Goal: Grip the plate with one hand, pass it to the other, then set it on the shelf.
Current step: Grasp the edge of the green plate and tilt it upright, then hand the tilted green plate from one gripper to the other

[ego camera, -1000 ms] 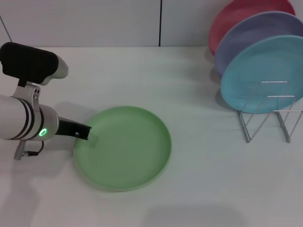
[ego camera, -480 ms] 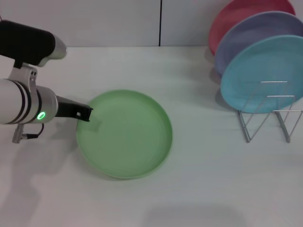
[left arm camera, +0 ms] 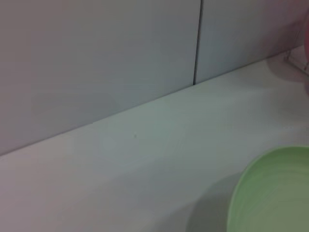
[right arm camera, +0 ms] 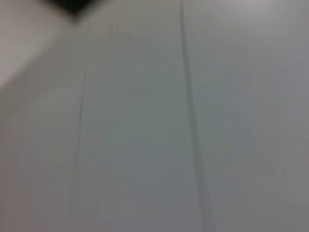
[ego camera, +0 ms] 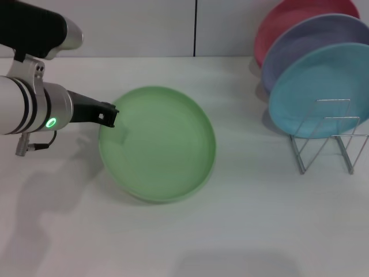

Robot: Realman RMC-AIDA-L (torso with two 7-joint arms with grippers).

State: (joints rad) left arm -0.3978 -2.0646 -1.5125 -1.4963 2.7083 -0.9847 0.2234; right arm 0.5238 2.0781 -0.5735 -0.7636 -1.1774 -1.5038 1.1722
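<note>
The left gripper [ego camera: 110, 117] comes in from the table's left edge, black fingers clamped on the left rim of the light green plate [ego camera: 157, 143], and the plate is up off the white table [ego camera: 248, 231], tilted, its held side raised and a soft shadow lying under its near edge. The silver-white banded wrist shows its green light ring just behind the grip. The plate hangs over the middle of the table, a little left of centre, well apart from the wire shelf [ego camera: 328, 135] standing at the right edge. In that shelf three plates lean upright one behind the other: the turquoise plate [ego camera: 314, 86] nearest, the lavender plate [ego camera: 305, 43] behind it, the red plate [ego camera: 300, 11] farthest back near the wall. From the left wrist view, a curved slice of the plate [left arm camera: 273, 193] sits in the corner, table and wall panel beyond. The right gripper is not in view; the right wrist view gives only a blurred pale surface.
</note>
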